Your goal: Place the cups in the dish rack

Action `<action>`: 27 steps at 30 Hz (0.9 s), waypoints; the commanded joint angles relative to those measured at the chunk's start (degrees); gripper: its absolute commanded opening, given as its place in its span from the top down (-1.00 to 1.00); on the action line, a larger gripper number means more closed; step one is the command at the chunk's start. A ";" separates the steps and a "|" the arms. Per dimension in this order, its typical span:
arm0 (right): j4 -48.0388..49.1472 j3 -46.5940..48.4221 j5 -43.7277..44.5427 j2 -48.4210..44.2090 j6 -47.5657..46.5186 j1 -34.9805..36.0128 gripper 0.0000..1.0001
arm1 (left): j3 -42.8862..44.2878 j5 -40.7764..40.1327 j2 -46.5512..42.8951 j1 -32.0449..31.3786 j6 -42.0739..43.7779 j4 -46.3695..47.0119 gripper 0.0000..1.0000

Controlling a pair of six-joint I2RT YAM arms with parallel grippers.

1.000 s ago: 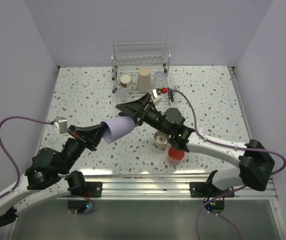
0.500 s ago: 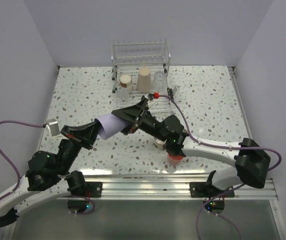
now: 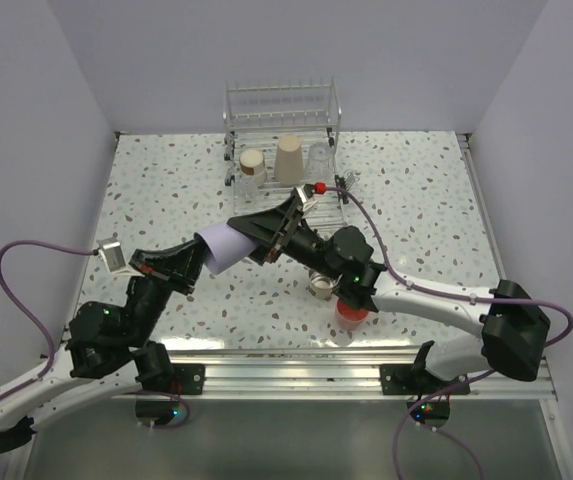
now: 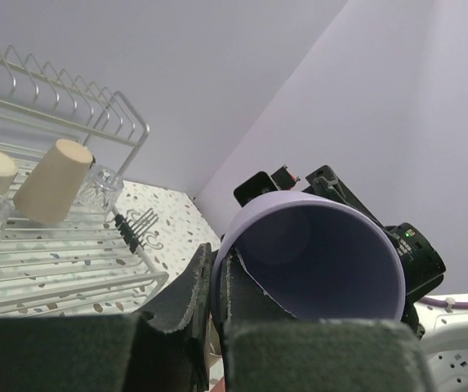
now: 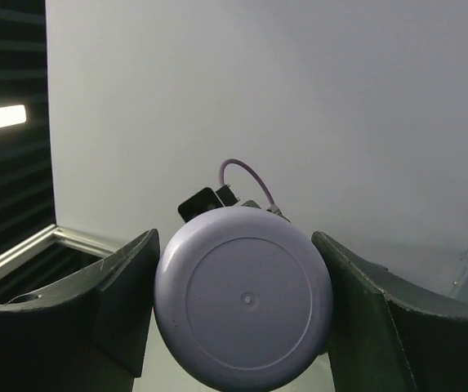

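Observation:
A lavender cup [image 3: 222, 249] hangs on its side above the table between both arms. My left gripper [image 3: 199, 259] is shut on its rim, one finger inside and one outside [image 4: 217, 273]. The right gripper [image 3: 245, 239] has its two fingers against the sides of the cup's base [image 5: 243, 298], closed on it. The dish rack [image 3: 281, 108] stands at the back. It holds a beige cup [image 3: 288, 158], a metallic cup with a tan base [image 3: 253, 163] and a clear cup [image 3: 320, 160].
A coral-pink cup [image 3: 352, 312] and a metallic cup [image 3: 321, 284] stand on the speckled table under the right arm. The rack's small side basket [image 3: 344, 185] juts out to the right. Side walls close in the table left and right.
The right gripper's fingers have closed in from wide open onto the lavender cup's base. The left gripper kept its hold on the rim and the cup shifted slightly.

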 commanded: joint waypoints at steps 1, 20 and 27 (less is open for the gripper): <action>3.01 1.71 -1.76 -3.22 -0.24 0.85 0.38 | -1.85 -1.86 3.31 0.20 -0.89 2.03 1.00; -61.04 23.92 36.99 -10.61 -43.73 -1.52 1.00 | 22.76 -7.04 26.69 0.20 -8.89 -49.72 -0.92; -64.31 32.02 42.45 2.38 -56.57 -8.89 1.00 | 17.05 -8.81 22.40 0.12 -1.25 -45.88 -1.00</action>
